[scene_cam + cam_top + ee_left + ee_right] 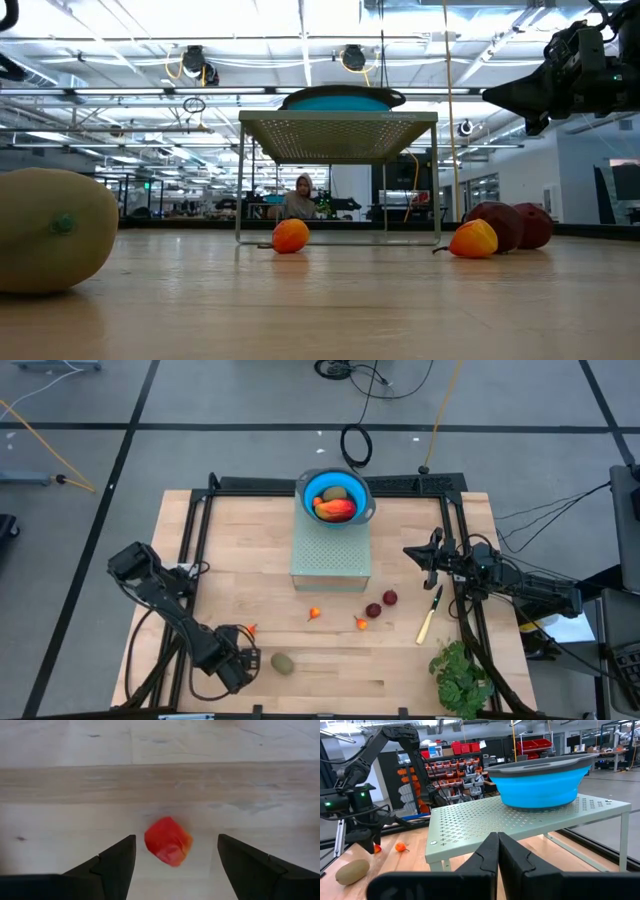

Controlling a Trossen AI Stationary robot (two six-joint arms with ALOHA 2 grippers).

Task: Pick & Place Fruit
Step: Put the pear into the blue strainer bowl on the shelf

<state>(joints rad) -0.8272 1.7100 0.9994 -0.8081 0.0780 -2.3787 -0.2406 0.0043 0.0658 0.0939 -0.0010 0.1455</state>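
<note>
Straddling a small orange-red fruit (168, 841), the left gripper (175, 857) hangs spread at the table's near-left, fruit between the fingers, untouched, roundish with no clear long axis. Right gripper (497, 851) waits pressed together, well apart. Bare wooden table (330, 680); open hall behind.

Down at table height you've got the brownish-green oval fruit (50, 232) looming large at the near left, with one small orange piece (290, 236) in front of the perforated green stand (338, 123) and the blue bowl (340, 99) sitting on top of it. Off to the right, another orange piece (474, 240) rests just in front of two dark red round fruits (512, 225), close to the nearer one. High at the right you see a dark arm (575, 62), and a person (298, 200) sits far back in the room.
</note>
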